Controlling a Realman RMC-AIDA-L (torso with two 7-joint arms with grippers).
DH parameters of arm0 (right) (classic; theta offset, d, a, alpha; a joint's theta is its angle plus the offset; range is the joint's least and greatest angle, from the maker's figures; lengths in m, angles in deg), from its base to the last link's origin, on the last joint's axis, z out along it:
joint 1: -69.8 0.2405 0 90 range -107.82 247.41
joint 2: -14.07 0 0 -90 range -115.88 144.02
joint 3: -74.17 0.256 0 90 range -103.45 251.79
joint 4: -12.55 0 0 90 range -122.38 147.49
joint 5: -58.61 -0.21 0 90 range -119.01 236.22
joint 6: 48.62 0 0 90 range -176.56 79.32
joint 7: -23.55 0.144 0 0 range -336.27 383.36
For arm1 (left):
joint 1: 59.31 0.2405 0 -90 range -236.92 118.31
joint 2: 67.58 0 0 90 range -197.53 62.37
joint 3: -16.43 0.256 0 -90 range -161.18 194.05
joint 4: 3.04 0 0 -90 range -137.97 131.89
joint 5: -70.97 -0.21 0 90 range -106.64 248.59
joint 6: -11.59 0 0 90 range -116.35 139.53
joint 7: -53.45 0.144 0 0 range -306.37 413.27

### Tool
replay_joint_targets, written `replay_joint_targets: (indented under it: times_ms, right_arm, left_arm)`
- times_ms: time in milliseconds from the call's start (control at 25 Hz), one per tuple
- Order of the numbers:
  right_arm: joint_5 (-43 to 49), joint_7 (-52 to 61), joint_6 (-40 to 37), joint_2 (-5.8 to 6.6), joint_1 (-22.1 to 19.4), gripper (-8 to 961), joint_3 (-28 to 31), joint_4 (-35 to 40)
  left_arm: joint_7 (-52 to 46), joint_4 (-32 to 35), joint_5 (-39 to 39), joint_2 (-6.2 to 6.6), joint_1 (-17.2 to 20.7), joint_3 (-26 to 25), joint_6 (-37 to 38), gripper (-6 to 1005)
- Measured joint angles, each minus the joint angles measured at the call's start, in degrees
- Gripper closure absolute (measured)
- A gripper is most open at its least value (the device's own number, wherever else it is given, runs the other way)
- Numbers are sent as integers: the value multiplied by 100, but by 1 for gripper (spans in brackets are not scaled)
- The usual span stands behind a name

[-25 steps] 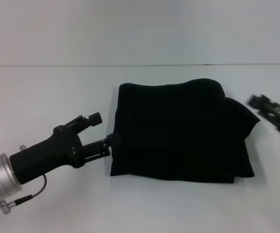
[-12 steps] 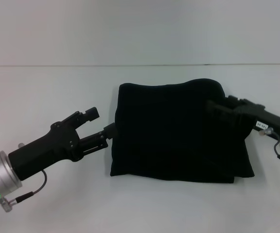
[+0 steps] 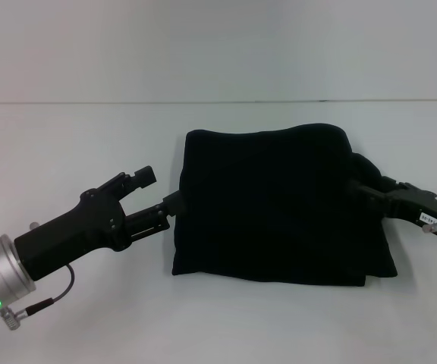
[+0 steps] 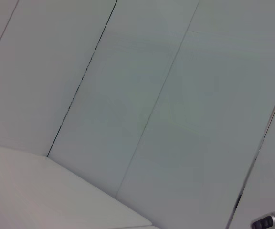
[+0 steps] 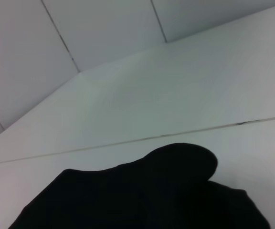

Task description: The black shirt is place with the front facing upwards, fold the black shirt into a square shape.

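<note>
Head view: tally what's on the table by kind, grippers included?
Black shirt, folded into a rough block: 1
Grippers: 2, the left gripper open at the shirt's left edge and the right gripper at its right edge
White table: 1
Total: 4

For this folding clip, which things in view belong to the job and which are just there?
Job:
- black shirt, folded
- left tool, open, at the shirt's left edge
- right tool, at its right edge

Just there:
- white table
- wall panels
</note>
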Motion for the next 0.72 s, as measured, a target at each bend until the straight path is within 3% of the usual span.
replay_joint_targets:
  times_ms: [280, 480, 600, 720]
  right_arm:
    - [-45, -60, -197, 5, -89, 38, 214, 142]
    - [-577, -978, -652, -21, -99, 38, 340, 136]
    - [-782, -1453, -493, -44, 177, 38, 306, -67]
    - [-770, -1568, 175, -48, 558, 38, 229, -298]
  left_arm:
    - [-43, -3, 0, 0, 11, 0, 30, 63]
    - [-66, -4, 0, -13, 13, 0, 37, 63]
    - [-69, -4, 0, -23, 5, 0, 19, 62]
    - [-75, -3, -1, -24, 1, -1, 14, 62]
